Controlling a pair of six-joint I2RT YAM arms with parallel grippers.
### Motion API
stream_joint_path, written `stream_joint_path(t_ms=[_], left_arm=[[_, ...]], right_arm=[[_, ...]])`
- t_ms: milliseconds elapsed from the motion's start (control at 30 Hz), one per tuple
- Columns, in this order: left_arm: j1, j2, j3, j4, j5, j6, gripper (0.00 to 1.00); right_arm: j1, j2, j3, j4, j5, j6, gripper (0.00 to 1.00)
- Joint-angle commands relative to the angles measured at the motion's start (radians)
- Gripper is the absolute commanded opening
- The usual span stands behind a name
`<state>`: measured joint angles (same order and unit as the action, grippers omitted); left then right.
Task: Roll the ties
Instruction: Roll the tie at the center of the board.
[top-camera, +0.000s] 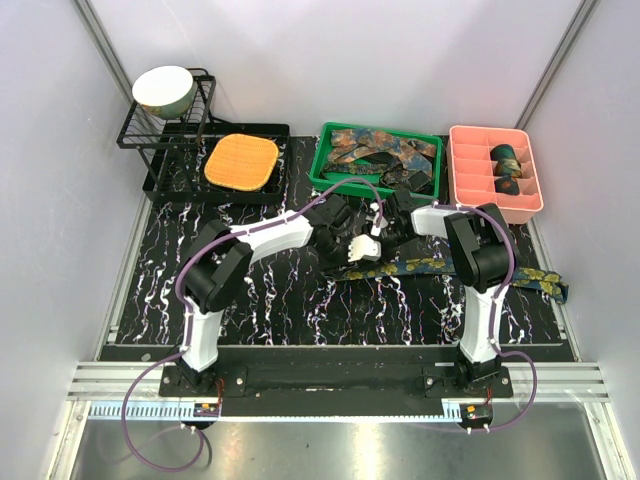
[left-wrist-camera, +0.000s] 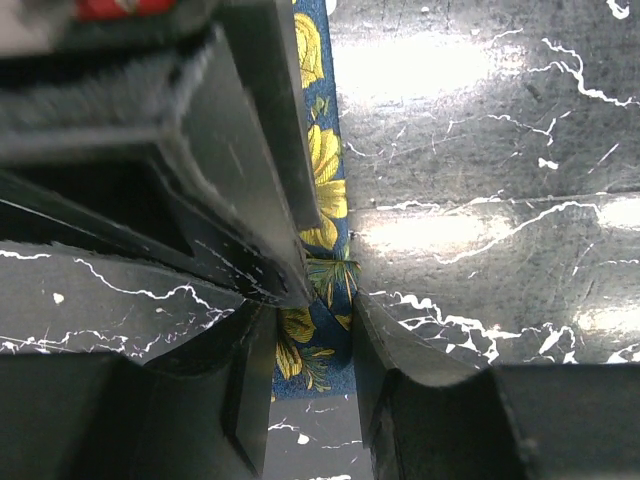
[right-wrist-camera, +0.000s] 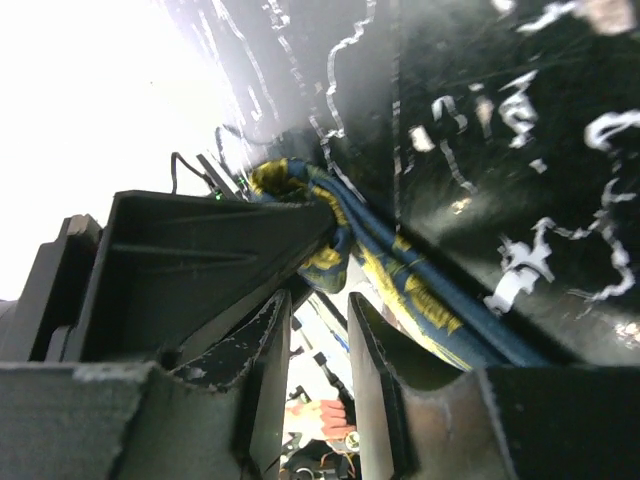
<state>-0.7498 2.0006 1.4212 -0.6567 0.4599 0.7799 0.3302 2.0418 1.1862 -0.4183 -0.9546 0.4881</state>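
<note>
**Coil barely started, only one hand holding it**

Nearest me, the tie (top-camera: 540, 281) lies flat along the black marbled surface (top-camera: 270, 310). Its tail trails off to the right, and its other end is under the two hands where they meet in the middle. The left hand (left-wrist-camera: 325, 310) is pinching the blue-and-yellow cloth between its fingers. The right hand (right-wrist-camera: 318, 300) has its fingers spread with nothing between them. A small bunched beginning of a coil sits just past its tips, touching one finger.

To my eye the risk is that soft bunch. With one hand gripping and the other free, the slippery cloth could slacken and unwind. If the right hand closes slightly off, it might catch only an edge or nudge the bunch aside. A pull from the left hand could also skew the long tail, and the roll would then wind crooked.

From overhead, the arms cover the bunch entirely, so I cannot tell how many turns it has. Nor can I tell whether the left hand grips one layer or a fold.

Farther back, loose ties (top-camera: 370, 150) fill a green tray (top-camera: 318, 178). Rolled ties (top-camera: 505, 160) sit in a pink tray (top-camera: 465, 185), their number hard to count.
</note>
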Motion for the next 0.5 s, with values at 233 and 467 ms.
stream_joint_path(t_ms=[233,467], left_arm=[[-0.005,0.018,0.053,0.019,-0.040,-0.036,0.37],[-0.003,0.027,0.061,0.025,-0.032,-0.047,0.37]], right_arm=[[0.021,0.060,-0.010,0.093,-0.003,0.033,0.33],[0.023,0.054,-0.022,0.133,-0.021,0.059,0.31]])
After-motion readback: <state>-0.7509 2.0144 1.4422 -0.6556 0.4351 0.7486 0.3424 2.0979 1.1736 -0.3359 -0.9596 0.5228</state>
